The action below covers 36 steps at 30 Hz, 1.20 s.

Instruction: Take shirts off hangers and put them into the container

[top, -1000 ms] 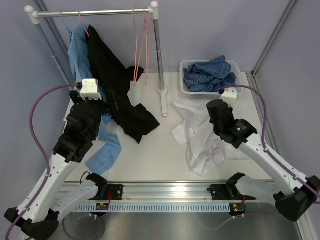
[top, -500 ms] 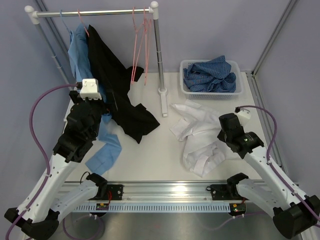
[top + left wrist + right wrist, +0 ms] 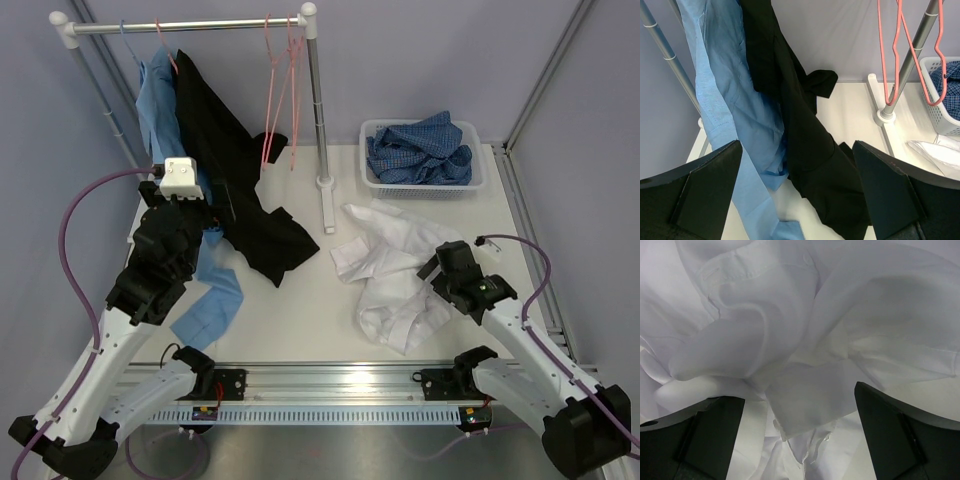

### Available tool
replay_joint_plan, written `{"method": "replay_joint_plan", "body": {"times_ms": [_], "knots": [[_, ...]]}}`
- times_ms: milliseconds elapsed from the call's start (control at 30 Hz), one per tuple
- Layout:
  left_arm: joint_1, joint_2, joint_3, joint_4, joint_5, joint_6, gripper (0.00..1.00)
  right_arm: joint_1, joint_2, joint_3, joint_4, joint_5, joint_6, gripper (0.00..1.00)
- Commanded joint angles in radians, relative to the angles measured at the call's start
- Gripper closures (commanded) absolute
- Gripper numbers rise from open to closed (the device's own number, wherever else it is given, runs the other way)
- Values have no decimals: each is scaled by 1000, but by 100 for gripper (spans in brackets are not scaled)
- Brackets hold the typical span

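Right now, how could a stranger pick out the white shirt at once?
Find the clothes rack at the back of the table. Right of its foot, in front of the basket, lies the white shirt. It alone is white and crumpled on the table; the others hang or fill the basket.

top cam sits high over the near edge of the table [image 3: 300, 320], looking down on all of it, rack [image 3: 190, 25] included. left wrist cam faces the far edge, fairly close to the hanging black shirt [image 3: 805, 140] and light blue shirt [image 3: 725, 90], both in the top view too. right wrist cam is jammed right up on the white shirt [image 3: 790, 340], also seen from the top.
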Motion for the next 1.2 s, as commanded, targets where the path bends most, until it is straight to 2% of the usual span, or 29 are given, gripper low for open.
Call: {"method": "replay_joint_plan", "body": {"times_ms": [0,267,333,400,433,467,500,633,667,700,833,933,1033,1167], "knots": [[5,-16,-3,59,5,4,1,-41,40,15,79,46,43,1],[6,-25,-3,59,-1,6,1,-142,253,0,269,-77,12,0],[6,-27,-4,59,-2,7,1,-165,306,0,314,-116,12,3],[6,-30,-6,61,-4,7,1,-184,353,-4,338,-127,12,10],[6,-32,-4,61,-7,7,1,-191,366,-7,361,-136,11,22],[5,-32,-4,59,-7,7,1,-199,382,-7,372,-146,9,28],[6,-32,-6,61,-8,9,1,-214,405,-2,380,-141,6,43],[6,-33,-6,62,-13,9,1,-231,412,10,391,-134,-22,73],[6,-32,-6,62,-14,7,1,-231,403,19,388,-118,-28,91],[6,-33,-6,62,-14,7,1,-231,374,33,383,-112,-54,99],[8,-29,-7,62,-14,7,1,-230,213,91,391,-112,-140,100],[11,-27,-6,62,-16,7,1,-231,104,225,372,-130,-242,100],[12,-24,-6,62,-14,7,1,-230,88,427,334,-150,-321,100],[19,-21,-6,64,-14,7,1,-231,160,679,340,-163,-388,100]]}}
